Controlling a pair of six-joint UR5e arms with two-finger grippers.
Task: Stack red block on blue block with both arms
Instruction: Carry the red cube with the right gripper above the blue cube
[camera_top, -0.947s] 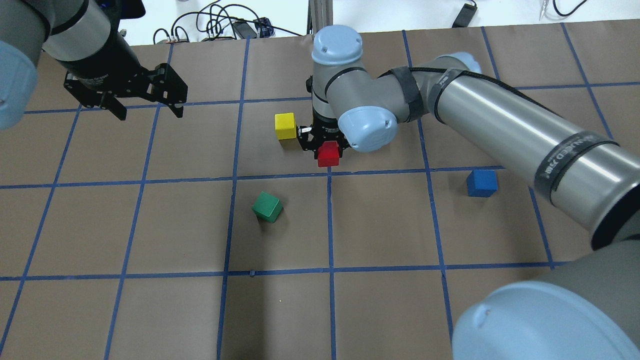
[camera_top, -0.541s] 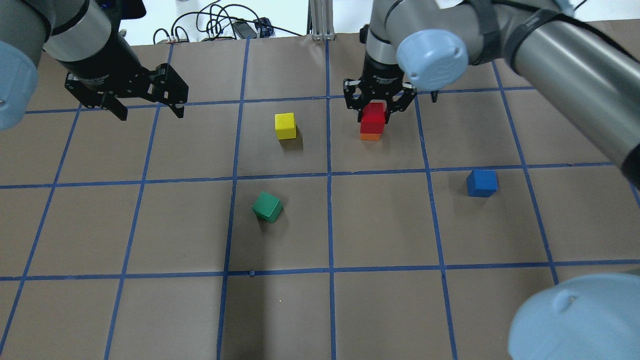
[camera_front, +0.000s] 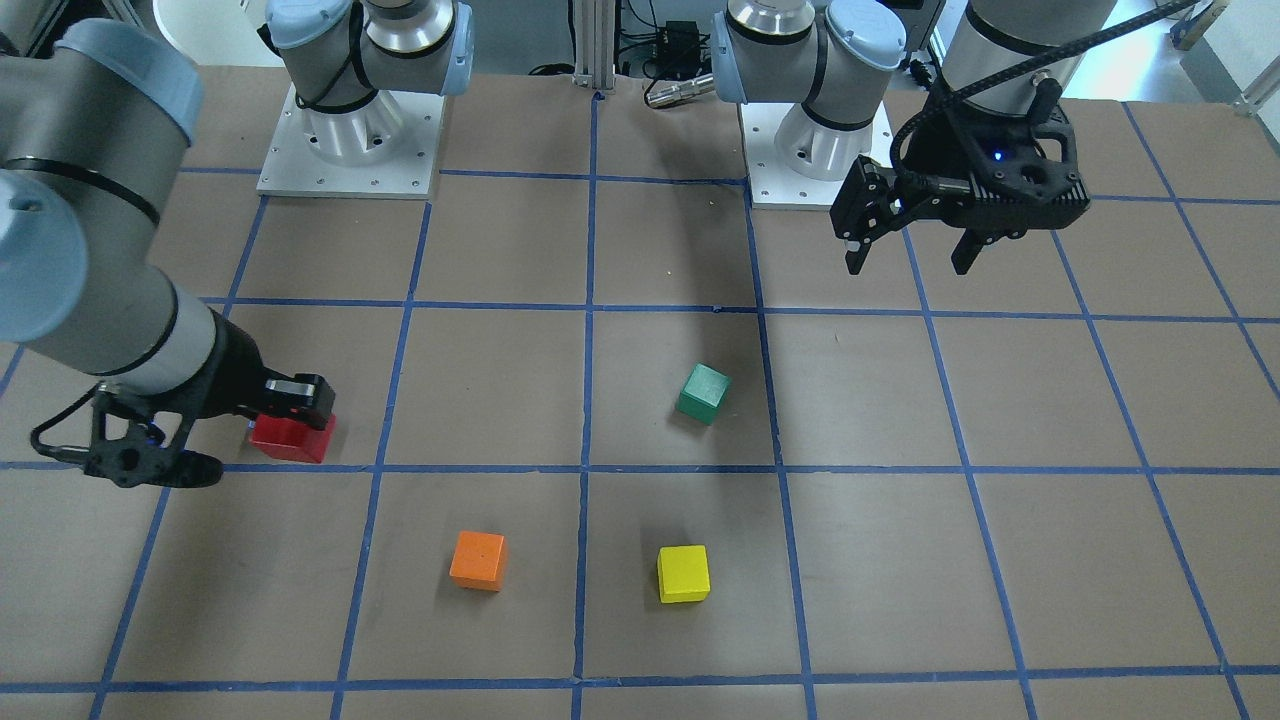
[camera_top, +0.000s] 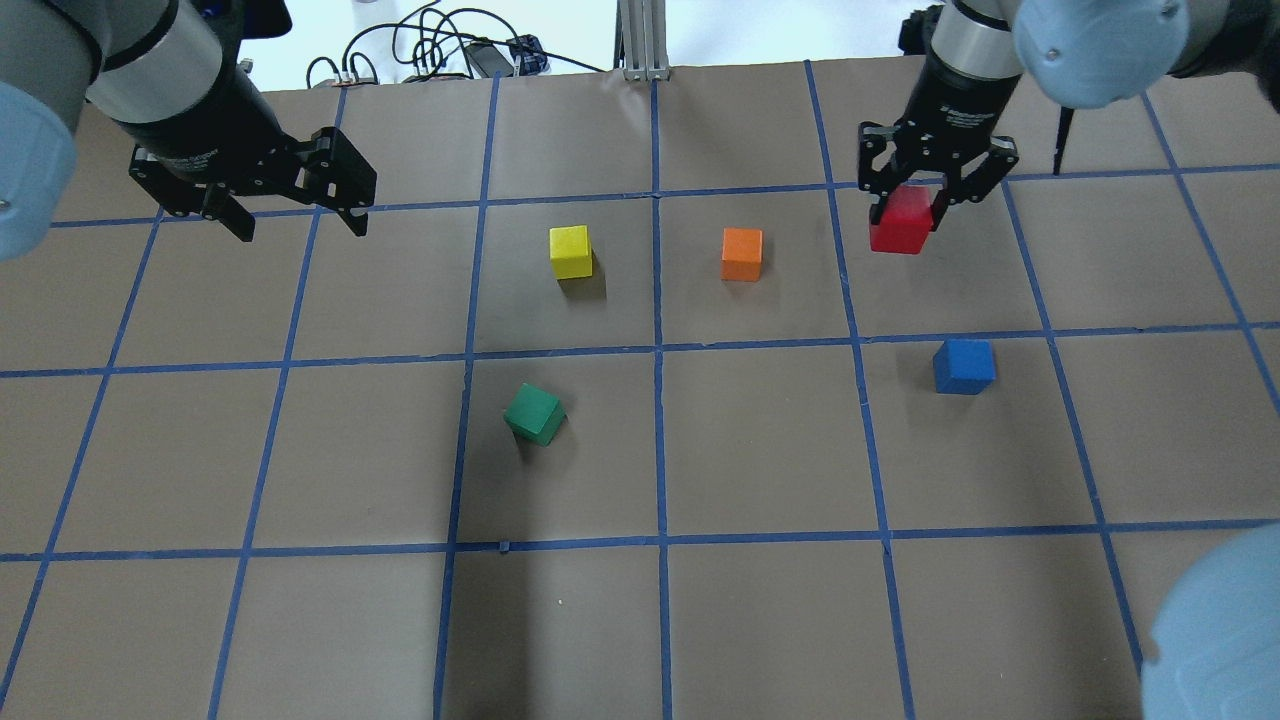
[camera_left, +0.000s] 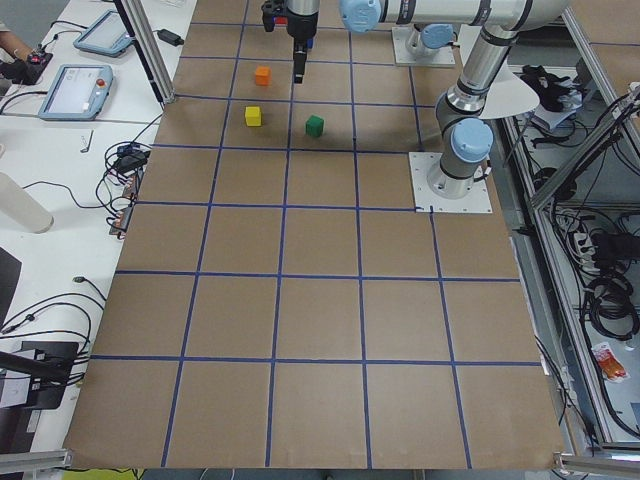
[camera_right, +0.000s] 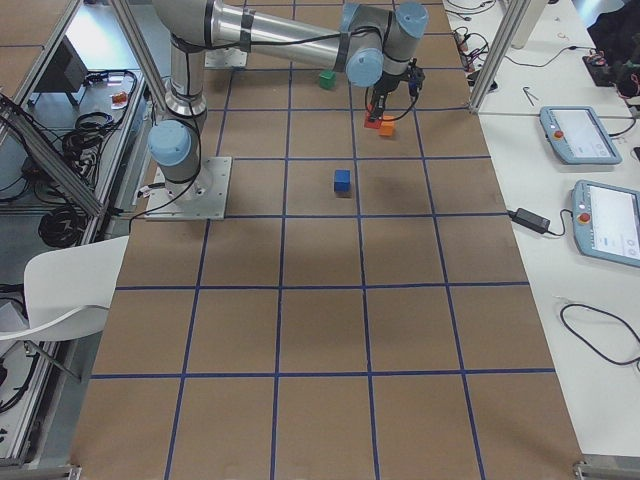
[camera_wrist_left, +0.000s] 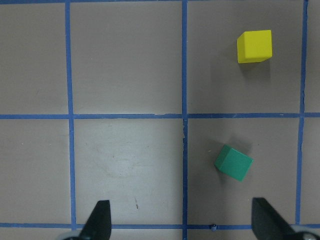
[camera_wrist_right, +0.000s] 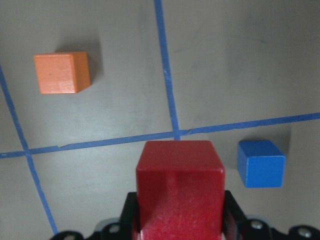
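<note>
No text, brand, number or sign is legible in any view. Faint white print sits on the body of the black two-finger right gripper (camera_top: 908, 212), at one o'clock in the overhead view. Similar print is on the black two-finger left gripper (camera_top: 300, 226) at ten o'clock. Both are too small to read.

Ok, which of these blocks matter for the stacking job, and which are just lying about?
Job: red block, clamped in the right tool; blue block, nothing on it yet; left tool, open and empty.
Lying about: orange block; yellow block; green block.
</note>
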